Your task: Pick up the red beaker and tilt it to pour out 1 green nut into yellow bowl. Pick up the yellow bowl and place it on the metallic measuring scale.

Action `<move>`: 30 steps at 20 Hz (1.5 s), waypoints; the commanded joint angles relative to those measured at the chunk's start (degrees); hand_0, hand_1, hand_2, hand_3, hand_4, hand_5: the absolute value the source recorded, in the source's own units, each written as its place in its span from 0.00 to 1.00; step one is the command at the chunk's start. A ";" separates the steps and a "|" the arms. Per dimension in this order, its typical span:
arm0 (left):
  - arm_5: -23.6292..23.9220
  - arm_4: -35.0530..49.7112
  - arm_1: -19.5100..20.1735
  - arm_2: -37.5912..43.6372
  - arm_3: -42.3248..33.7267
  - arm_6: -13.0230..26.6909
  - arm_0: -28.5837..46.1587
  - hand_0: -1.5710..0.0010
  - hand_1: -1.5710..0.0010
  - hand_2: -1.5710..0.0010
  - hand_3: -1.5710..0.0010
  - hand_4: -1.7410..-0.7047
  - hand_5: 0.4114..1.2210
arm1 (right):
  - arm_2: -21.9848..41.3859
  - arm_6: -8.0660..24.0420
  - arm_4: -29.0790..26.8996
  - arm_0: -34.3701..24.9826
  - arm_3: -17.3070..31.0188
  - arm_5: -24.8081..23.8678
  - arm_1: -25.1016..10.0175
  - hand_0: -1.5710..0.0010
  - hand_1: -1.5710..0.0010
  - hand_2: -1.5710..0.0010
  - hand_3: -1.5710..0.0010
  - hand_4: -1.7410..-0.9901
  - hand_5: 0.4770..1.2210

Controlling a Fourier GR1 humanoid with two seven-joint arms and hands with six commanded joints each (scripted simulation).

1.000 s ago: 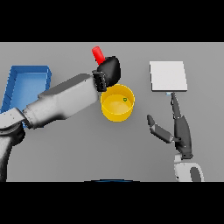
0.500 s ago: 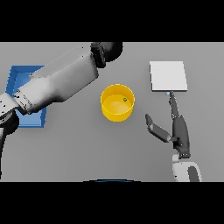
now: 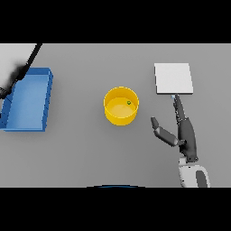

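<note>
The yellow bowl (image 3: 121,106) stands upright at the table's middle with one small green nut (image 3: 129,103) inside, near its right wall. The metallic scale (image 3: 173,78), a pale square plate, lies to the bowl's upper right. My right hand (image 3: 184,131) rests open just below the scale, fingertips pointing at its lower edge and thumb spread toward the bowl, a short gap away from it. Of my left arm (image 3: 20,72) only part of the pale, dark-edged forearm shows at the far left, over the blue tray's top corner. The red beaker is not visible.
A blue rectangular tray (image 3: 28,100) lies at the left edge of the table, well away from the bowl.
My left arm, which held the red beaker tilted over the bowl, has swung far left and nearly out of view; the beaker no longer shows. The right hand has barely moved.
</note>
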 commanded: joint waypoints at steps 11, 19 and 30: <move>18.05 31.06 13.04 20.39 -6.55 9.43 21.96 0.00 0.00 0.00 0.08 0.00 1.00 | 0.13 -1.97 0.40 -0.74 1.63 1.18 -1.78 1.00 1.00 1.00 1.00 0.70 0.17; 32.74 42.75 19.44 21.50 -31.67 24.00 47.20 0.00 0.00 0.00 0.08 0.00 1.00 | 1.24 -1.41 2.28 -0.24 0.75 1.15 -2.33 1.00 1.00 1.00 1.00 0.71 0.25; 41.17 47.01 21.43 16.58 -40.67 29.68 58.01 0.00 0.00 0.00 0.01 0.00 0.69 | 1.21 -1.69 2.37 0.06 0.31 0.98 -2.47 1.00 1.00 1.00 1.00 0.71 0.25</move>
